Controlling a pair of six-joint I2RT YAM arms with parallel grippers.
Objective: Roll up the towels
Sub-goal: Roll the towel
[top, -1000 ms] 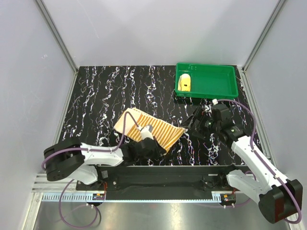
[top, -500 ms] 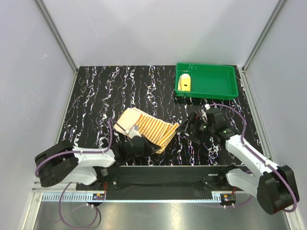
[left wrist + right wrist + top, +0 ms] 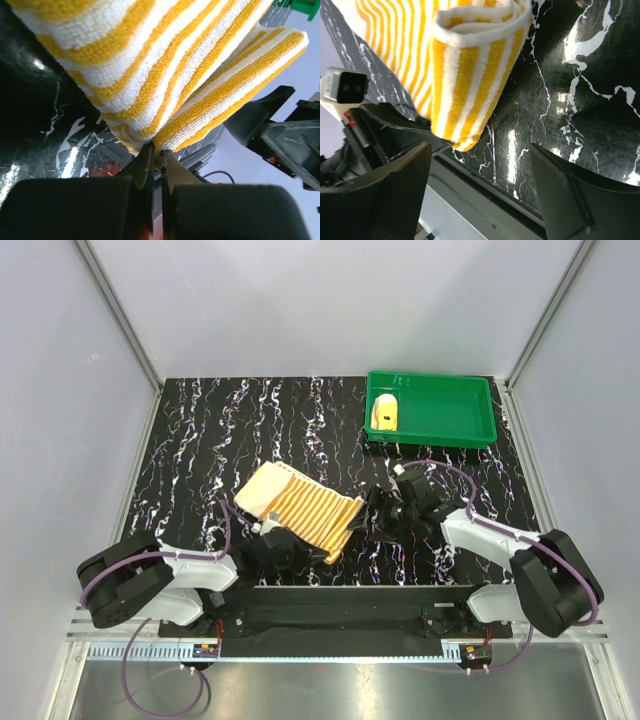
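Observation:
The striped towel (image 3: 300, 505) lies folded on the black marbled table, near the front centre. My left gripper (image 3: 268, 536) is shut on the striped towel's near edge (image 3: 165, 120); its fingers (image 3: 145, 165) pinch the cloth. My right gripper (image 3: 378, 512) is open and empty, low over the table just right of the towel's folded right end (image 3: 470, 65). The rolled yellow towel (image 3: 385, 413) lies in the left end of the green tray (image 3: 450, 430).
The green tray stands at the back right of the table. Grey walls close in both sides and the back. The metal front rail (image 3: 340, 598) runs just in front of both arm bases.
My left gripper has pulled the striped towel's near edge leftwards, and the towel shifted left. My right gripper has moved left and down towards the towel's right end.

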